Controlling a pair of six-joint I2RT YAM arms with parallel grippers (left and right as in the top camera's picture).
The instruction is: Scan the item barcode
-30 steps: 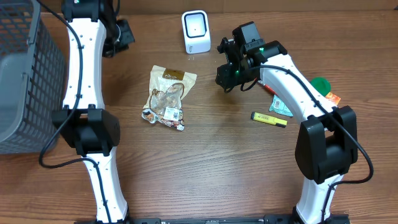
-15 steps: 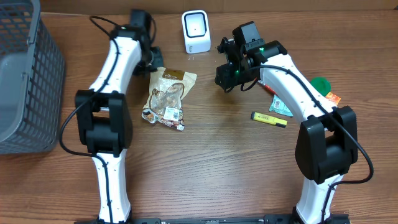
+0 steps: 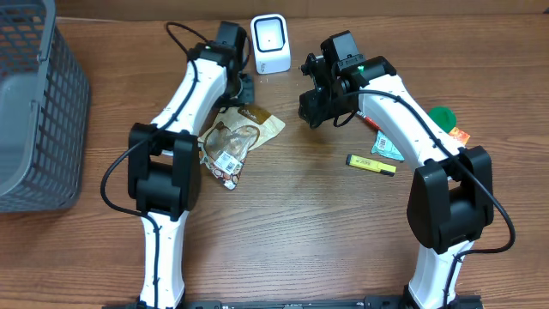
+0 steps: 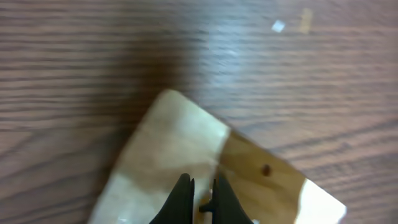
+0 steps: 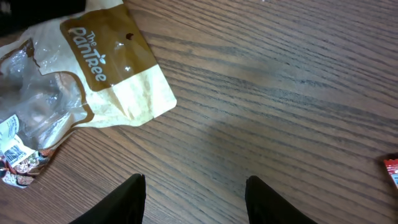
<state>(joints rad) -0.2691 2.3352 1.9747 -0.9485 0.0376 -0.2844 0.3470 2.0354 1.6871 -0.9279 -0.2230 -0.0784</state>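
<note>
Snack bag (image 3: 233,139) lies on the desk (image 3: 300,223), near the white scanner (image 3: 269,43). Left pincer (image 4: 200,198) is closed tight, seemingly pressing on the bag's tan top. Right pincer (image 5: 196,202) hovers beside the bag, half spread and empty.

left arm (image 3: 196,86) and right arm (image 3: 403,116) have white shells, bulky black joint housings (image 3: 163,172) and thin black cables (image 3: 110,184). the left gripper (image 4: 202,179) has slim black tapered fingers (image 4: 181,202); a green light (image 3: 361,62) marks the right wrist.
</note>
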